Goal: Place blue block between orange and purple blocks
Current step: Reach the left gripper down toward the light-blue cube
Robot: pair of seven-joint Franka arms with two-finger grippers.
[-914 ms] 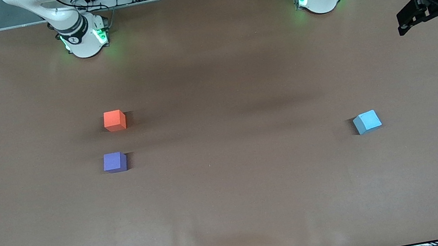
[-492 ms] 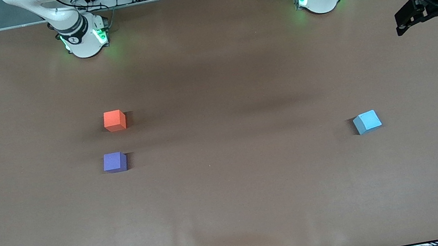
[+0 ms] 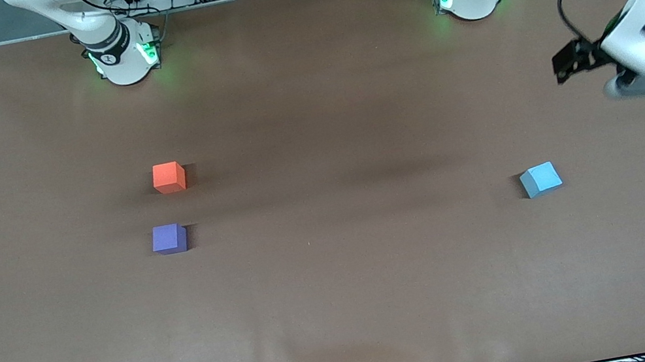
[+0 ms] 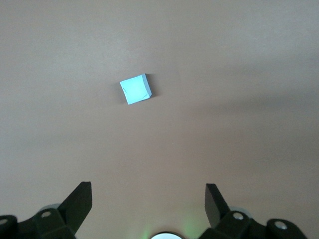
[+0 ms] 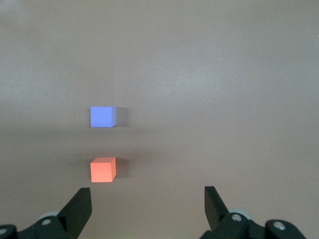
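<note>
To fetch the blue block (image 3: 540,180) (it lies twisted near the worktop (image 3: 343,297) edge at the left arm's end), the released left tool (image 4: 148,199) should turn to its faces, while the right tool (image 5: 147,201), also released, waits above the orange block (image 3: 168,177) and purple block (image 3: 169,239).

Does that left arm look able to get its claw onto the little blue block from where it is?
Probably yes. The left claw is open, up over the left arm's end of the table, and the blue block sits alone on bare table with nothing around it.
</note>
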